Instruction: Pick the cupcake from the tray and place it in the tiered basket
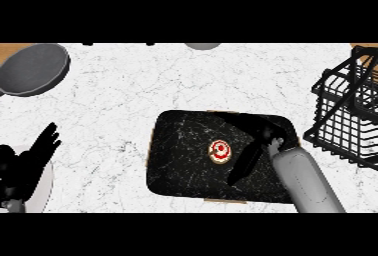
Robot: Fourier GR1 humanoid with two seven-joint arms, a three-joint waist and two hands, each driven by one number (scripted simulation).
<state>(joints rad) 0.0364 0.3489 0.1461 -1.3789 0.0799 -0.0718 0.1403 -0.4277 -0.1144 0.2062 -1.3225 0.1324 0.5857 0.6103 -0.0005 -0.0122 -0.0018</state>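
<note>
With the cupcake (pixel 221 151) sitting mid-frame on the dark tray (pixel 184 175), the right hand (pixel 267 134), fingers spread and empty just to its right, should settle lower and close around its sides before lifting toward the tiered basket (pixel 347 120) at right.

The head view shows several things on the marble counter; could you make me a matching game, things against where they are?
Things:
1. small red-and-white frosted cupcake
2. black wire tiered basket
3. round dark grey pan
4. black left hand

Places:
A. upper left corner
B. right edge of the counter
C. lower left, resting open
D. middle of the black speckled tray

Pairs: 1-D, 2-B, 3-A, 4-C
</note>
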